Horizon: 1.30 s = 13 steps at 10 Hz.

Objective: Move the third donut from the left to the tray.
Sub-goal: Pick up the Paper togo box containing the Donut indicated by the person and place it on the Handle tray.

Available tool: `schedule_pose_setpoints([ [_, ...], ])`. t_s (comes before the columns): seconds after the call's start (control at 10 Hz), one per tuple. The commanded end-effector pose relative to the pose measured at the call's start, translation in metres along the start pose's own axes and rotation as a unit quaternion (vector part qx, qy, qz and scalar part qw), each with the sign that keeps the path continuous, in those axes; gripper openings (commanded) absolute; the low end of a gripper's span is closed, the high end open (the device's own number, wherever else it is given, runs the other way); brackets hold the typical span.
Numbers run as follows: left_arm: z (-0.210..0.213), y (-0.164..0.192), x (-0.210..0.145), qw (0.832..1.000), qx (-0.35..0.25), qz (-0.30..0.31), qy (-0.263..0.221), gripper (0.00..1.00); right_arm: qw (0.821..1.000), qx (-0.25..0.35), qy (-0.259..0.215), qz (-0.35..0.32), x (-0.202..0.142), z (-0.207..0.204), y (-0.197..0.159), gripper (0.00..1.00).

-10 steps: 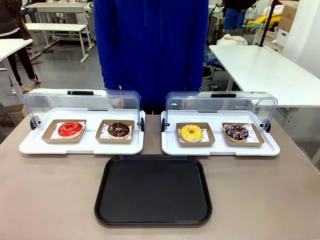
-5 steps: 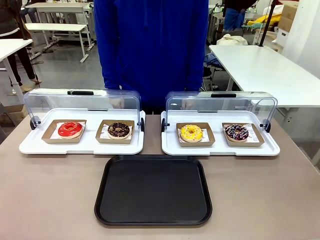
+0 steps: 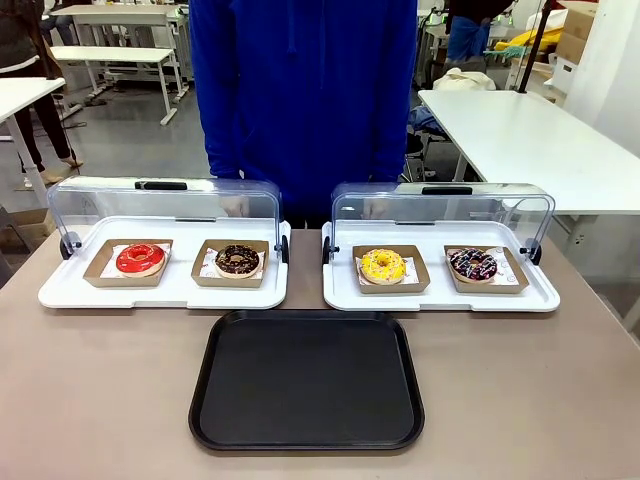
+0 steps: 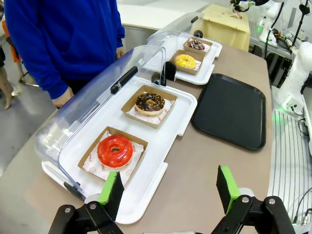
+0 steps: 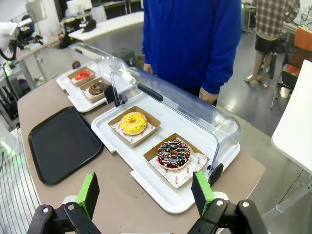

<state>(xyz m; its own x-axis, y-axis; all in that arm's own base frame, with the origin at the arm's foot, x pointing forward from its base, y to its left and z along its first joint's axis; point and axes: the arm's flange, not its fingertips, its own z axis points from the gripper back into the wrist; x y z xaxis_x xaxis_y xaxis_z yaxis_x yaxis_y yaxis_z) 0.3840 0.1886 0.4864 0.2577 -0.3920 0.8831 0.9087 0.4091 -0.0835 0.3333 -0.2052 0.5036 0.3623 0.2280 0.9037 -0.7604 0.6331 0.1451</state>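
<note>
Yellow donut (image 5: pixel 133 122) sits well beyond the wide-spread right gripper (image 5: pixel 145 184), seemingly untouched.

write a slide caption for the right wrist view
Open right pincer looks over the yellow donut and a dark sprinkled donut on a white tray, black tray beside it

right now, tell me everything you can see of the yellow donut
The yellow donut is a ring with glossy bright yellow icing, tiny sprinkles and a small centre hole; paler dough shows at its lower edge. It lies flat on white paper inside a small brown cardboard tray, in the left spot of the right-hand white tray, whose clear lid is swung up behind it. Nothing else touches it. A dark sprinkled donut sits apart beside it.
</note>
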Motion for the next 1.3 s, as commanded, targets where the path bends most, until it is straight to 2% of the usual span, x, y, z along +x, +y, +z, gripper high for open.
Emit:
schedule_pose_setpoints([
  [0.0,0.0015,0.0001,0.0019,1.0,-0.004,-0.006,-0.005,1.0,1.0,0.001,-0.015,0.015,0.0034,-0.0004,-0.0042,1.0],
  [1.2,0.0015,0.0001,0.0019,1.0,-0.004,-0.006,-0.005,1.0,1.0,0.001,-0.015,0.015,0.0034,-0.0004,-0.0042,1.0],
])
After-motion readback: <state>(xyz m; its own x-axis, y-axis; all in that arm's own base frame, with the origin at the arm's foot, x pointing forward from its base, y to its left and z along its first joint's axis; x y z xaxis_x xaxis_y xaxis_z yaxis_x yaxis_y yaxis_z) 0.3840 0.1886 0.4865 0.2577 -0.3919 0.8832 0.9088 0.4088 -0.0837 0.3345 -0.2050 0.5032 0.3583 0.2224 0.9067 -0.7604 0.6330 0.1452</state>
